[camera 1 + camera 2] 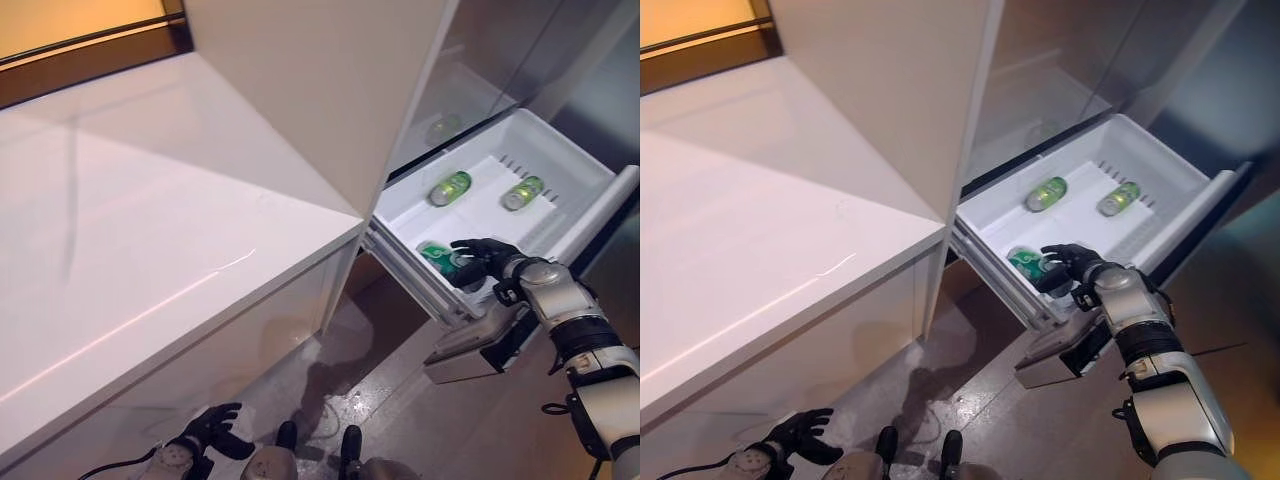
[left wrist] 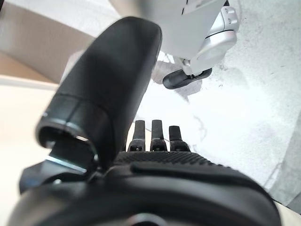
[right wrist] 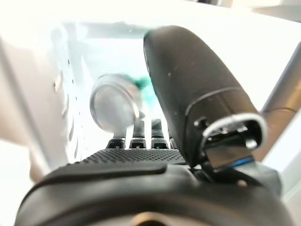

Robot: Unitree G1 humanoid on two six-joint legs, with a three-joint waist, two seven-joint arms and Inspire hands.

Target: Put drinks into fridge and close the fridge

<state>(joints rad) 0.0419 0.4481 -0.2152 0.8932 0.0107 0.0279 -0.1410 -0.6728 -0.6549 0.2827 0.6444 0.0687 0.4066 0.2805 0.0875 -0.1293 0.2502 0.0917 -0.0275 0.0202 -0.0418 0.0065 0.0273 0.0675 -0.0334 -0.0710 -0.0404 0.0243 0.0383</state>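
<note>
While the right hand (image 1: 488, 258) opens at a green can (image 1: 438, 257) inside the open drawer (image 1: 585, 222), the left hand (image 1: 208, 430) hangs slack, fingers spread, below the counter (image 1: 150, 250).

A kitchen: a long white counter (image 1: 150, 230) runs beside a tall fridge (image 1: 330, 90), whose white pull-out drawer (image 1: 560, 165) stands open with green drink cans (image 1: 450, 187) inside, above a grey floor (image 1: 330, 380).

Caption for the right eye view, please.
Right hand opens at a green can inside the open fridge drawer, near two other cans.
</note>
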